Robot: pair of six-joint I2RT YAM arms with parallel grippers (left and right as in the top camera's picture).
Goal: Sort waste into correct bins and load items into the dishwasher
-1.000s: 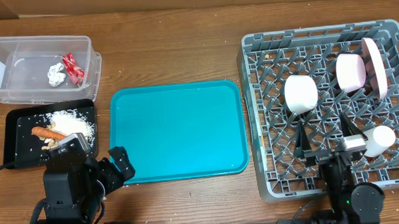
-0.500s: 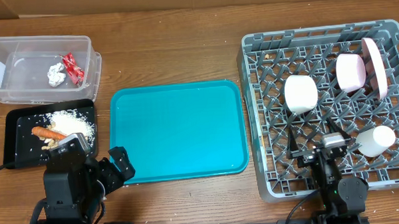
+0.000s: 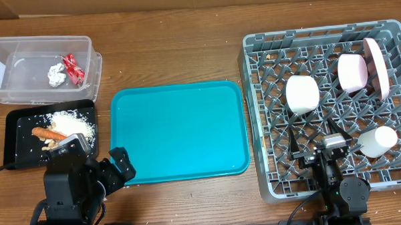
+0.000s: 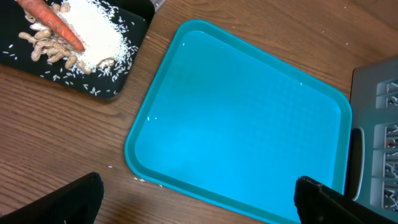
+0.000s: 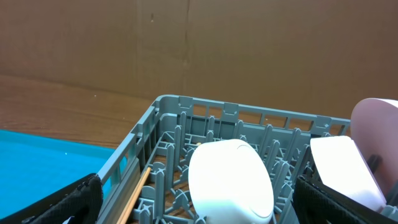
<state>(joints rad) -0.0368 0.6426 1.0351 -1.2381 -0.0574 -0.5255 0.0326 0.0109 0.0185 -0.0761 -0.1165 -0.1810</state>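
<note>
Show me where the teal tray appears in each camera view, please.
Overhead: teal tray at the centre, left of the grey rack.
Left wrist: tray fills the middle; rack at right edge.
Right wrist: tray is the blue strip, lower left.
Shared landmark: the grey rack.

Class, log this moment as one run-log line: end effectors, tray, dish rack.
left end effector: open, empty | right end effector: open, empty, over dish rack | tray: bare | loaded: two white cups, pink cup, pink plate

Grey dish rack point(image 3: 253, 124) holds two white cups point(image 3: 301, 94), a pink bowl point(image 3: 352, 72) and an upright pink plate point(image 3: 377, 66).
</note>
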